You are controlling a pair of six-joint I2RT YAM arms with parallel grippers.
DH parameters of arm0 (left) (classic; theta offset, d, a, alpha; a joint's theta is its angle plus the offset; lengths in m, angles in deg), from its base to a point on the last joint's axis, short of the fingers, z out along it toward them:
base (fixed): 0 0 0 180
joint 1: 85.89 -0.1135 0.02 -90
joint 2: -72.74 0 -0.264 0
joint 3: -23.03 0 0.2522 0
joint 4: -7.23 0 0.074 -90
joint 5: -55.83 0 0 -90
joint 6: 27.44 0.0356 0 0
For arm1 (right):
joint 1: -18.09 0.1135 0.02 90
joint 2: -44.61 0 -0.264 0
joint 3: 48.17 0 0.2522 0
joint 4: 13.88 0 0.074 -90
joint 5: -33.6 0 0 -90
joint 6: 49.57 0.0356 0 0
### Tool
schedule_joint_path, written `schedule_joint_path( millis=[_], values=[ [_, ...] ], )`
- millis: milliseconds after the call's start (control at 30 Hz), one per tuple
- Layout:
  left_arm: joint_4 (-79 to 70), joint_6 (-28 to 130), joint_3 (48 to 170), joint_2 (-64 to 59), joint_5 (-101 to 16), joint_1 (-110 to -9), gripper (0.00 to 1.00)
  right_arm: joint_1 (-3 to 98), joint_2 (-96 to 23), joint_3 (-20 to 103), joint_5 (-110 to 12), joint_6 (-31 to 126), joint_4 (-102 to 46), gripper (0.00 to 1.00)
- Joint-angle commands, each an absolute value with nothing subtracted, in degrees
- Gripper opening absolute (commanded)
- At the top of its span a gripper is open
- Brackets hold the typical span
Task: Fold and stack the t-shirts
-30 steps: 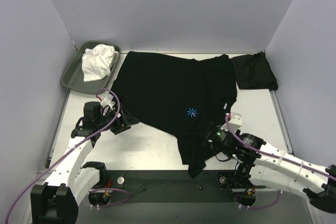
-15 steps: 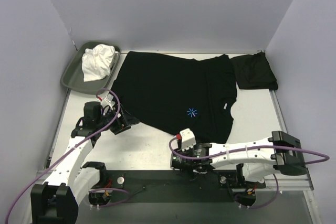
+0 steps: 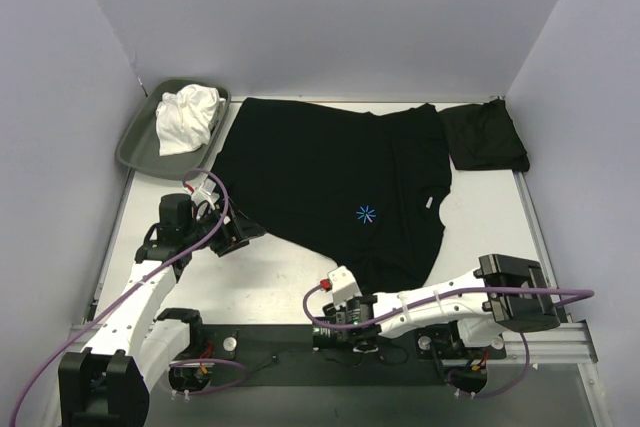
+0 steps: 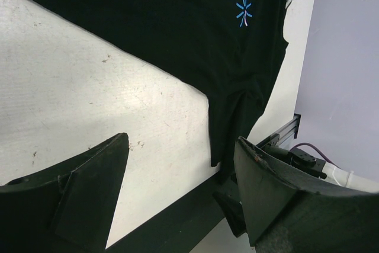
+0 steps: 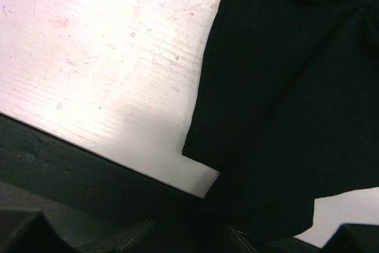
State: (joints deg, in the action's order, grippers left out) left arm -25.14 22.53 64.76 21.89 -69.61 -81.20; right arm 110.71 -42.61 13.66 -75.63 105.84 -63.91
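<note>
Left gripper (image 4: pixel 180 141) hovers with jaws apart beside the spread t-shirt (image 3: pixel 320 177). Right gripper (image 3: pixel 338 319) sits at the shirt's near corner. Its jaws are open.

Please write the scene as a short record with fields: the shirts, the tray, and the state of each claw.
spread shirt: large black short-sleeved t-shirt with a small blue star mark, flat on the white table, near corner at the front edge
folded shirt: second black t-shirt, folded, far right corner
tray: shallow grey-green plastic tray, far left, holding a crumpled white cloth
left claw: open, empty, near the spread shirt's left edge
right claw: low at the shirt's near corner; open
</note>
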Motion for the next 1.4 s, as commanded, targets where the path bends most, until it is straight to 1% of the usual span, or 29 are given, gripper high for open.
schedule_joint_path(
  millis=[0,133,267,467,700,867,1000,1067,1100,1167,1200,1300,1367],
  values=[
    [-23.0,23.1,64.8,22.6,-71.0,-81.6,0.81,110.2,-42.8,15.8,-79.5,107.8,-68.4,0.48],
    [-23.0,23.0,64.8,22.6,-71.0,-81.6,0.81,108.7,-43.6,18.9,-83.1,106.3,-73.6,0.48],
    [-23.0,23.1,64.8,22.6,-71.0,-81.6,0.81,107.7,-44.5,21.7,-83.9,104.0,-74.7,0.48],
    [-23.1,23.1,64.9,22.6,-70.9,-81.6,0.81,106.2,-47.0,20.4,-83.9,103.4,-74.0,0.48],
    [-23.0,23.2,64.8,22.2,-71.1,-81.6,0.81,105.0,-47.0,17.8,-83.4,103.7,-73.1,0.47],
    [-22.9,23.2,64.8,22.1,-71.1,-81.6,0.81,104.9,-49.3,17.4,-82.9,103.6,-71.9,0.44],
    [-22.8,23.2,64.8,22.1,-71.1,-81.6,0.81,104.9,-50.4,17.7,-82.7,103.5,-71.8,0.33],
    [-22.9,23.1,64.8,22.0,-71.0,-81.6,0.81,104.8,-50.9,17.5,-82.4,103.4,-71.7,0.31],
    [-22.8,23.2,64.8,21.9,-71.1,-81.6,0.81,104.8,-51.1,17.4,-82.2,103.4,-71.5,0.26],
    [-22.8,23.2,64.8,21.9,-71.1,-81.6,0.81,104.8,-51.3,17.2,-82.1,103.5,-71.4,0.22],
    [-22.8,23.1,64.8,21.9,-71.1,-81.6,0.81,104.8,-51.3,17.1,-82.1,103.6,-71.4,0.15],
    [-22.8,23.2,64.8,21.9,-71.1,-81.6,0.81,104.4,-50.7,16.6,-82.3,104.1,-71.5,0.0],
    [-22.7,23.2,64.8,21.9,-71.1,-81.6,0.81,104.1,-48.7,15.8,-82.9,105.5,-71.7,0.0]
  ],
)
